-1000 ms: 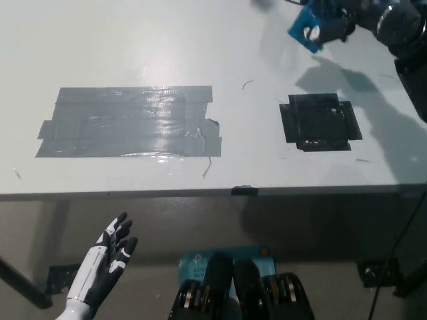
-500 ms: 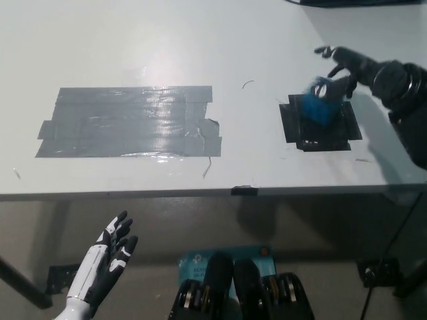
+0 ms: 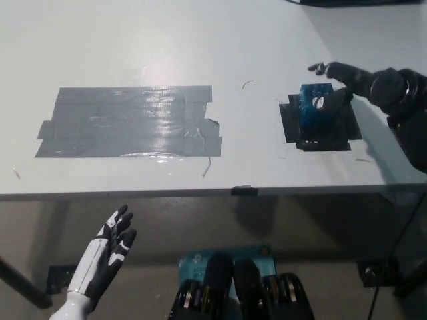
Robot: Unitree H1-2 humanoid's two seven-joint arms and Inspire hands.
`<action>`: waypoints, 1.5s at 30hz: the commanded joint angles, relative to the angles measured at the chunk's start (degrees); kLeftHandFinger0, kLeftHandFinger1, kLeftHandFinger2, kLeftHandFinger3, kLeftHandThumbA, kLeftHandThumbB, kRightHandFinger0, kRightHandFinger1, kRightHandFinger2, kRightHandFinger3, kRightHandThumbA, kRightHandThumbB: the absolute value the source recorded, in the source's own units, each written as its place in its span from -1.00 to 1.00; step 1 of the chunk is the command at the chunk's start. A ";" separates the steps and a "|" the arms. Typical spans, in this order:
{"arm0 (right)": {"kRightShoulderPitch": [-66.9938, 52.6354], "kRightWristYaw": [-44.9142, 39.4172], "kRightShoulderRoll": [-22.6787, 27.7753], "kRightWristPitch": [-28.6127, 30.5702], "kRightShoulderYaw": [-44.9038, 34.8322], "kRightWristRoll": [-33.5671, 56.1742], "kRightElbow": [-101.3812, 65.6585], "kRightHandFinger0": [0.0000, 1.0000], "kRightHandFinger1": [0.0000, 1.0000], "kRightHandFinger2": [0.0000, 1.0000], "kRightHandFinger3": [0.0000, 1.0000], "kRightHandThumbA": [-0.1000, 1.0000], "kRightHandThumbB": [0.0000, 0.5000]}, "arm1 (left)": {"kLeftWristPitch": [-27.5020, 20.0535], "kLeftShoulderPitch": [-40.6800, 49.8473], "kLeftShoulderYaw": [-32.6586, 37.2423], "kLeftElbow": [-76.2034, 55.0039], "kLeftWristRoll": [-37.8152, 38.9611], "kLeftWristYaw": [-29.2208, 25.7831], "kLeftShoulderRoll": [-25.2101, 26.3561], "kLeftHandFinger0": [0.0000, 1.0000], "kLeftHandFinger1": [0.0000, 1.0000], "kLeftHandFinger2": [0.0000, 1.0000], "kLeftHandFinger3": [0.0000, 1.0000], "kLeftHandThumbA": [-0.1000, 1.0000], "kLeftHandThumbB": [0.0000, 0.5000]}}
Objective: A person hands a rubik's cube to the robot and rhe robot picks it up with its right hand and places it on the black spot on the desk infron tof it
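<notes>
Where half a second ago the rubik's cube (image 3: pixel 316 106) hung blurred in the right robot hand (image 3: pixel 341 75), it now sits on the black spot (image 3: pixel 320 123) on the counter (image 3: pixel 133 47), fingers spread, seemingly clear of it; placement looks done. The left robot hand (image 3: pixel 107 253) rests open below the counter edge

Blue cube (image 3: pixel 316 107) sitting on black spot (image 3: pixel 320 123) of counter (image 3: pixel 200 47). Right robot hand (image 3: pixel 340 75) just beside cube, fingers spread. Left robot hand (image 3: pixel 107 250) open below counter edge.
</notes>
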State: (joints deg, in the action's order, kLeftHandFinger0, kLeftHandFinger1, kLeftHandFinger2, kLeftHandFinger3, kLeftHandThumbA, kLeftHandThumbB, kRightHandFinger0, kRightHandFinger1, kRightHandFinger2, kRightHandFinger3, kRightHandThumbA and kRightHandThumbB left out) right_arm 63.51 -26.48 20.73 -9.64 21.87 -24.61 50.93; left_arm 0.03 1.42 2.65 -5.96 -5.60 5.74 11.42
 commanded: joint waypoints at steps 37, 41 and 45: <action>-64.18 8.47 -16.12 10.11 -24.91 27.40 -75.72 1.00 1.00 1.00 1.00 1.00 -0.01 | -4.22 -0.03 0.39 2.57 0.17 -0.39 -1.21 1.00 1.00 1.00 1.00 0.91 -0.37; -66.47 8.94 -17.47 15.54 -23.77 21.97 -65.54 1.00 1.00 1.00 1.00 1.00 -0.11 | -3.50 0.47 0.43 2.40 0.30 -0.27 -1.48 1.00 1.00 1.00 1.00 0.92 -0.26; -66.07 8.65 -16.88 15.15 -22.99 19.87 -60.79 1.00 1.00 1.00 1.00 1.00 0.04 | -3.02 0.22 0.40 2.02 -0.07 -0.24 -1.34 1.00 1.00 1.00 1.00 0.94 -0.23</action>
State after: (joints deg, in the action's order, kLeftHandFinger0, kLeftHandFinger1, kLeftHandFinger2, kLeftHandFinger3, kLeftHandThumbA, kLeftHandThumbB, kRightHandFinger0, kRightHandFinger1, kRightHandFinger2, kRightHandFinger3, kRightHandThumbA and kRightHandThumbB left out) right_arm -3.54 -22.92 4.52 -6.43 0.01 -7.22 -13.63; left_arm 0.05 1.49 2.81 -2.75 -5.83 5.72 10.53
